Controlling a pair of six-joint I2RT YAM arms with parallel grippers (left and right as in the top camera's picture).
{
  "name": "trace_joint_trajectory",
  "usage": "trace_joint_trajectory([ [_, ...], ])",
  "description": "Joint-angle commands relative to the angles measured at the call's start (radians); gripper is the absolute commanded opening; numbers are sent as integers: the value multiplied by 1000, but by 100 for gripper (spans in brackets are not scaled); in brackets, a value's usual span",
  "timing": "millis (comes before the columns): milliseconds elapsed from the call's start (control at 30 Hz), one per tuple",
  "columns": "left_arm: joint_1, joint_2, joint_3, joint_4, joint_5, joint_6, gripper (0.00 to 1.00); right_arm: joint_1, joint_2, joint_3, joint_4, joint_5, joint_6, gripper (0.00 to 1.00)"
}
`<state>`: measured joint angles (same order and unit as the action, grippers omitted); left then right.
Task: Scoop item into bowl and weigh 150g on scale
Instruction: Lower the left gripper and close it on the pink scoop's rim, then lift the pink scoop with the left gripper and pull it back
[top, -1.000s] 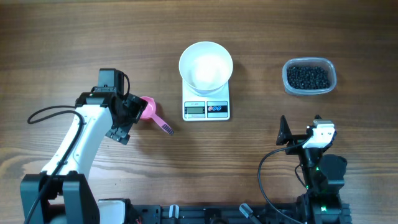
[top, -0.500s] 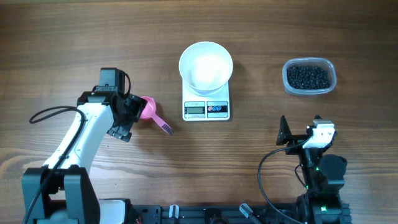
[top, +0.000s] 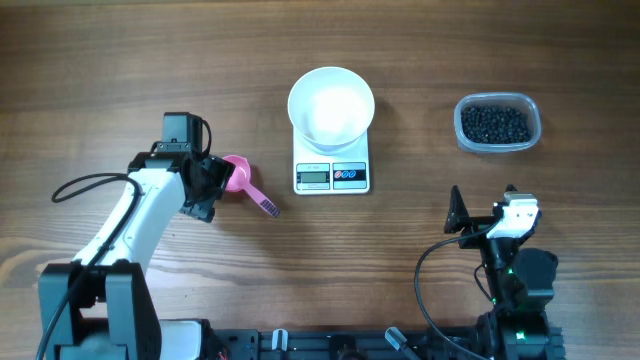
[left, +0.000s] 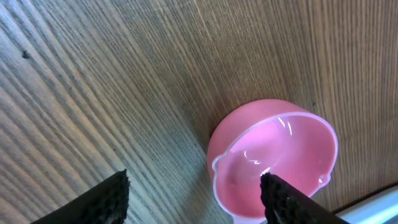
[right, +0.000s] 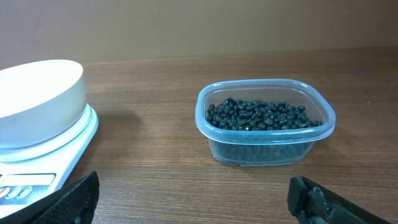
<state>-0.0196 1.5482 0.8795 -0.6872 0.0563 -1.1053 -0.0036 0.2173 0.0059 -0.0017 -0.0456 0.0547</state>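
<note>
Centrally, toward the top of the overhead view, the white bowl (top: 331, 103) sits on the scale (top: 332, 165), its inside showing plain white. In the upper right a clear plastic tub (top: 497, 123) holds the black beans (top: 494, 123), a dark heap that fills the tub's lower part in the right wrist view (right: 261, 116). Left of the scale, a pink scoop (top: 240, 178) lies on the tabletop (top: 120, 60), its dark-tipped handle pointing toward the lower right and its cup showing only glints of light. The left end effector (top: 213, 185) is at the scoop's cup with its jaws apart: in the left wrist view one finger (left: 292, 202) overlaps the cup's rim while the other (left: 93, 202) stands clear of it, so the scoop is not gripped. The right end effector (top: 483, 200) waits in the lower right, spread wide and holding nothing, well apart from the tub, with bare wood between them. Compared with a second ago, the left arm has edged closer to the scoop and its jaws have narrowed; the bowl, scale, tub and right arm are where they were.
</note>
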Motion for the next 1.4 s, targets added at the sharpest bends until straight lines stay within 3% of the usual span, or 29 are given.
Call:
trace_joint_trajectory([
  [0, -5, 13, -12, 19, -17, -7, 68, -2, 4, -1, 2, -16, 5, 100],
  [533, -5, 92, -12, 62, -16, -7, 54, -2, 4, 0, 2, -16, 5, 100],
  [733, -5, 115, -12, 86, -13, -7, 42, -2, 4, -1, 2, -16, 5, 100],
  [1200, -57, 123, -13, 133, -14, -7, 42, -2, 4, -1, 2, -16, 5, 100],
  [1367, -81, 123, -13, 137, -47, -7, 36, -2, 4, -1, 2, -16, 5, 100],
])
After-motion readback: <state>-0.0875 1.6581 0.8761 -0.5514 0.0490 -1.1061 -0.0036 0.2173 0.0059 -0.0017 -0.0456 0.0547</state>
